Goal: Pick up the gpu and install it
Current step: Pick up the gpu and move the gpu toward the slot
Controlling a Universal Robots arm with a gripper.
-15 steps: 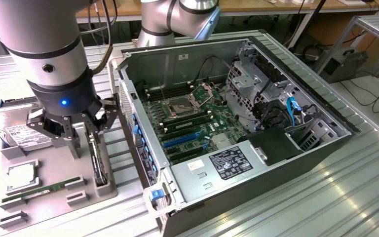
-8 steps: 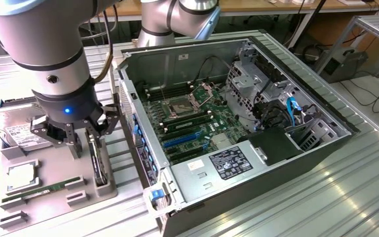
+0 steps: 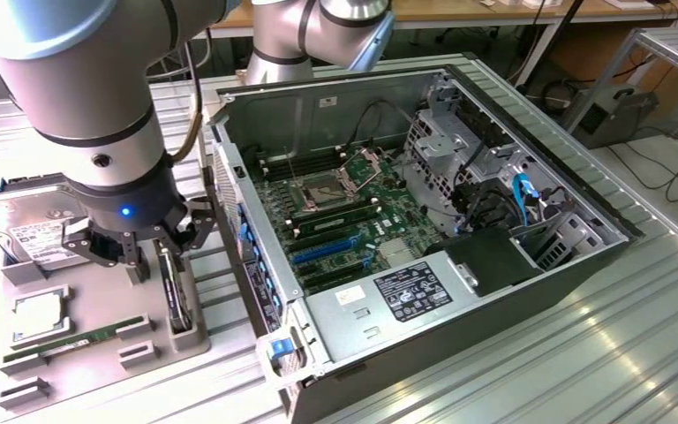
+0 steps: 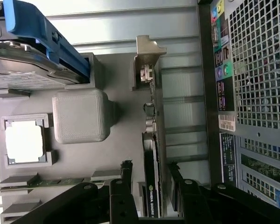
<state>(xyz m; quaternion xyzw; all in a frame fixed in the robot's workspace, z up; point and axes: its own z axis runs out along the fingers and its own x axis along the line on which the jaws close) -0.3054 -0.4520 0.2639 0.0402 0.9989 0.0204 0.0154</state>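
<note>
The pincer (image 3: pixel 160 254) is hanging over the gpu (image 3: pixel 176 299), which is standing edge-on in the tray (image 3: pixel 94 305) beside the case (image 3: pixel 457 353).

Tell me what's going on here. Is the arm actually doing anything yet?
The arm's gripper hangs low over the gpu, which stands on edge in a slot of the grey parts tray beside the open computer case. The jaws are open, one on each side of the card, with a gap on both sides in the wrist view. The gpu sits in the tray, not yet lifted or installed.
</note>
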